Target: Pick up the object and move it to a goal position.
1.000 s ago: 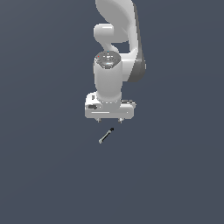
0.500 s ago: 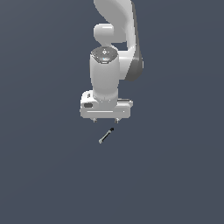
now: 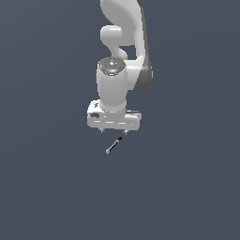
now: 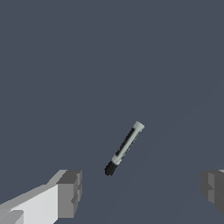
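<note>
The object [image 3: 114, 145] is a tiny grey rod with a black tip, lying slantwise on the dark floor. In the wrist view the object [image 4: 124, 148] lies between and ahead of my two fingers, touching neither. My gripper [image 3: 114, 131] hangs just above it, open, with nothing held; its fingertips [image 3: 102, 131] show as small stubs under the white hand. In the wrist view the gripper [image 4: 142, 188] has one grey finger [image 4: 70, 192] and the other at the frame's edge, spread wide apart.
The white arm [image 3: 123, 56] rises behind the hand toward the top of the exterior view. A plain dark grey floor [image 3: 187, 187] fills the remainder of both views.
The hand has shifted slightly toward the exterior view's left and down, closer to the rod. The rod has not moved.
</note>
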`<state>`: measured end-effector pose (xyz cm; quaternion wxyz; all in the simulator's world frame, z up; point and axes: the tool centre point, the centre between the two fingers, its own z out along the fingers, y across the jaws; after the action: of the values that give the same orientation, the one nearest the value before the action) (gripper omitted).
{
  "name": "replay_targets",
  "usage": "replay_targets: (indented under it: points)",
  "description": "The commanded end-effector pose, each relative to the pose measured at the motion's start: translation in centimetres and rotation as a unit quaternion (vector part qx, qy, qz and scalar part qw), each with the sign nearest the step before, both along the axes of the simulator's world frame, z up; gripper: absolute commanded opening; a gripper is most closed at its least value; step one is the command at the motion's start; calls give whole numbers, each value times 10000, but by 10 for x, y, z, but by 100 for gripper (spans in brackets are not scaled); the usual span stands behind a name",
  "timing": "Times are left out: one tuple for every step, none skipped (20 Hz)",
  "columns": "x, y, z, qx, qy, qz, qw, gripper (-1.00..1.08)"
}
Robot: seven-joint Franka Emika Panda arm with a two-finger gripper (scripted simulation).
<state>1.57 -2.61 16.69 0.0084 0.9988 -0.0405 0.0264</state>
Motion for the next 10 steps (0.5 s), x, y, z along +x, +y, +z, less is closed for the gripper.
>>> replay_targets:
  points:
    - [-1,0,-8,27,19,-224,9997,100]
    - [-1,0,-12,40,27,-331,9994,100]
    - [-2,0,-17,52,36,-445,9990,100]
    - [-2,0,-21,65,46,-567,9984,100]
    - [-3,0,-26,77,56,-697,9975,100]
    - [-3,0,-31,90,67,-834,9965,100]
    - [-4,0,-36,102,78,-979,9951,100]
    - [-5,0,-41,114,90,-1130,9935,100]
    - [-6,0,-47,124,102,-1281,9916,100]
    - [-7,-1,-52,133,114,-1431,9895,100]
